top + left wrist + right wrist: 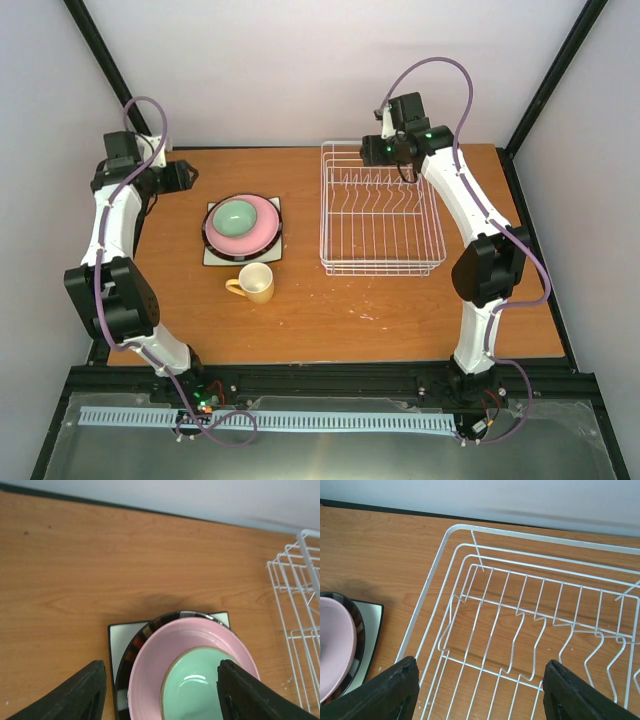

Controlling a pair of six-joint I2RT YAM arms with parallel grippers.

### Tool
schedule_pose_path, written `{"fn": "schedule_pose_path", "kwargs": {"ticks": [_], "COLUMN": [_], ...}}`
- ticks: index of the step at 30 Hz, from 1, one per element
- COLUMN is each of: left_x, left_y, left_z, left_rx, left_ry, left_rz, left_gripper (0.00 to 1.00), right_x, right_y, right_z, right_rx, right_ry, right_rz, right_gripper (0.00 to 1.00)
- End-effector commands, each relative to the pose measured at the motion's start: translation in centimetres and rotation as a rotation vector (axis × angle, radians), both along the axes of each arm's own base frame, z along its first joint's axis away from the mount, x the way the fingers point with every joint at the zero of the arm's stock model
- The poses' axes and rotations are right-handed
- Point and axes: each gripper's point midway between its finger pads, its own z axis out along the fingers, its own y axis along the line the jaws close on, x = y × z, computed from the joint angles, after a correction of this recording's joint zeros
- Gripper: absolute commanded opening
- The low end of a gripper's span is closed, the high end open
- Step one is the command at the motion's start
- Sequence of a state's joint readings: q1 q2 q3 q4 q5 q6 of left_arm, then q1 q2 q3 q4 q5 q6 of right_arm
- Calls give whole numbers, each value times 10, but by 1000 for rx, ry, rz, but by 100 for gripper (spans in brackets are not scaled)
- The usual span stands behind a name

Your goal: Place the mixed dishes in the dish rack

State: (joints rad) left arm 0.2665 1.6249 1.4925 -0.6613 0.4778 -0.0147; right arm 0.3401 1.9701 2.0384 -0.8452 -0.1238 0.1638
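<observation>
The dish rack [385, 267] sits empty on the right of the table [330, 310]. Left of it, apart, the white square plate [119, 640] carries the black-rimmed plate [142, 635], the pink plate [150, 665] and, topmost, the mint-green bowl [192, 690]. We judge them all to be stiff, glazed, slippery and breakable, so we would pinch the bowl's rim first. The yellow mug [257, 283] stands just in front of the stack. The left gripper [162, 690], above the stack, and the right gripper [480, 690], above the rack, are both part open and touch nothing.

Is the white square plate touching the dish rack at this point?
Apart. The top external view shows a strip of bare table between the white square plate and the dish rack.
</observation>
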Motion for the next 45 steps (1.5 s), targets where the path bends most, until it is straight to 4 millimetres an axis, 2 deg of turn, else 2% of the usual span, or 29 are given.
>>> {"fn": "schedule_pose_path", "kwargs": {"ticks": [1, 7, 13, 16, 20, 27, 32, 36, 38, 40, 45], "left_x": [-17, -33, -52, -61, -69, -72, -65, -59, -55, -50, -36], "left_y": [-4, -16, -43, -44, -44, -57, -70, -66, -61, -58, -56], "left_z": [1, -18, -38, -53, -64, -92, -109, -119, -117, -106, -62], "left_rx": [71, 104, 51, 60, 62, 61, 53, 109, 141, 161, 182], "left_ry": [28, 113, 201, 258, 285, 354, 396, 424, 419, 386, 244], "left_rz": [-26, -67, -157, -158, -158, -186, -219, -203, -184, -170, -148], "left_gripper": [60, 53, 52, 51, 51, 50, 45, 44, 42, 40, 46], "right_x": [-3, -2, 1, 1, 0, -2, -3, -5, -6, -6, -5], "right_y": [-4, -1, 5, 7, 8, 7, 5, 3, 2, 3, 5], "right_z": [-11, -8, -11, -13, -15, -15, -12, -10, -11, -12, -15], "right_rx": [-21, 17, 49, 56, 53, 45, 38, 32, 30, 30, 42], "right_ry": [28, 29, 46, 61, 69, 66, 55, 46, 43, 43, 52], "right_rz": [-17, -24, -22, -12, -4, 1, 4, 3, 1, 3, 9], "right_gripper": [67, 62, 56, 56, 58, 58, 59, 59, 59, 59, 59]}}
